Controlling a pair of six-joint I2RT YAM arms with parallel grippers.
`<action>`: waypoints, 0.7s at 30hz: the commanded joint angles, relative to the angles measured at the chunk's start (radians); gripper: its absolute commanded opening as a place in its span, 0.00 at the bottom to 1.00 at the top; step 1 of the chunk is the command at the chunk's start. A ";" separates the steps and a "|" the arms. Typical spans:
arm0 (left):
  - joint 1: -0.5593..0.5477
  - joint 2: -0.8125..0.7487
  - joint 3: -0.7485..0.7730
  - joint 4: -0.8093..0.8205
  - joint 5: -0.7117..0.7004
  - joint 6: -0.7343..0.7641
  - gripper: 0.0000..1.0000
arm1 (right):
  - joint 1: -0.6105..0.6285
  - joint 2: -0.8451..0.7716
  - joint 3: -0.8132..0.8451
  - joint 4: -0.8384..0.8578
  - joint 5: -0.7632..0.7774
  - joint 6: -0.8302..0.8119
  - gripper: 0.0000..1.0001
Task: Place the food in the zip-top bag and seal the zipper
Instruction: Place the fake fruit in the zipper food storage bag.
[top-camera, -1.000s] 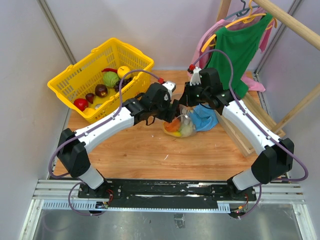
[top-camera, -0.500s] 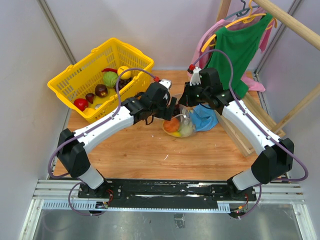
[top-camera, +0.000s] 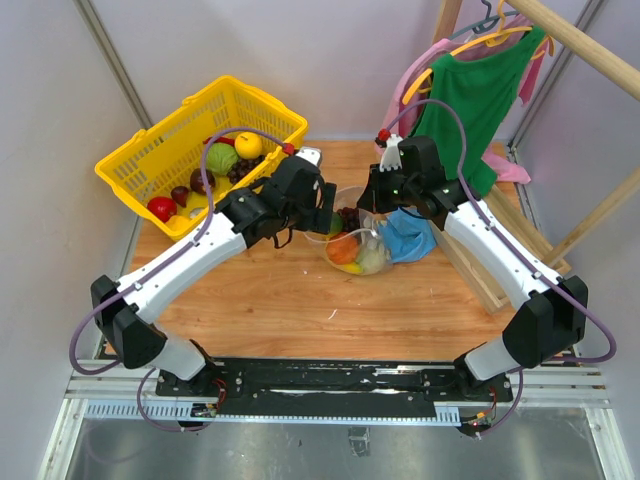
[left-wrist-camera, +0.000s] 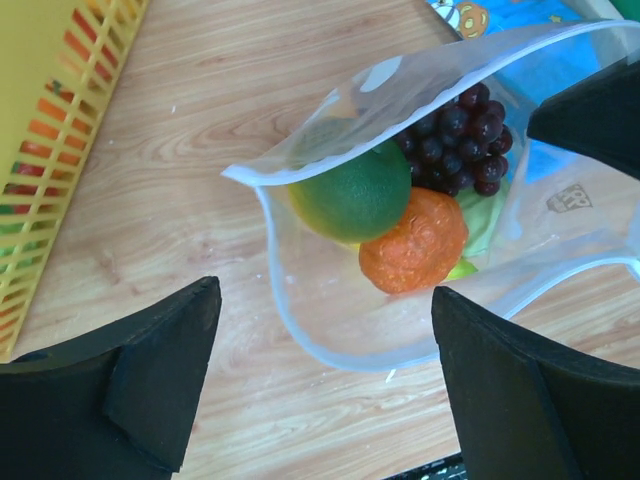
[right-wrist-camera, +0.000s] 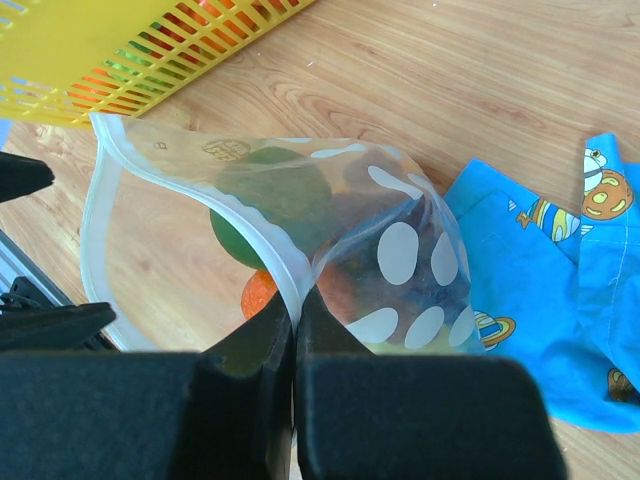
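Note:
The zip-top bag (top-camera: 352, 243) lies mid-table with its mouth held open. Inside it are an orange (left-wrist-camera: 413, 241), a green round fruit (left-wrist-camera: 352, 194) and dark purple grapes (left-wrist-camera: 455, 139). The pale zipper (left-wrist-camera: 300, 340) rims the mouth and also shows in the right wrist view (right-wrist-camera: 235, 212). My right gripper (right-wrist-camera: 295, 300) is shut on the bag's mouth edge and holds it up; it shows in the top view (top-camera: 373, 215). My left gripper (left-wrist-camera: 325, 292) is open and empty, just outside the mouth on the basket side (top-camera: 322, 222).
A yellow mesh basket (top-camera: 165, 140) at the back left holds a green cabbage (top-camera: 221, 158), a yellow fruit (top-camera: 247, 145), a dark purple fruit (top-camera: 203, 181) and others. A blue cloth (top-camera: 410, 235) lies right of the bag. Hanging clothes (top-camera: 480, 90) and a wooden rack (top-camera: 490, 270) stand at the right.
My left gripper has drawn back from the bag's mouth toward the left and the basket. The bag's mouth now stands wider open. The right gripper has kept its hold.

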 joint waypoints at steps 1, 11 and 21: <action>-0.002 -0.035 -0.014 -0.066 -0.054 -0.060 0.88 | 0.014 -0.014 -0.005 0.031 -0.018 0.006 0.01; 0.046 0.006 -0.096 0.045 0.059 -0.076 0.50 | 0.014 -0.021 -0.016 0.037 -0.024 0.006 0.00; 0.046 -0.019 0.068 -0.009 0.145 -0.036 0.01 | 0.010 -0.043 0.009 -0.026 0.143 -0.058 0.01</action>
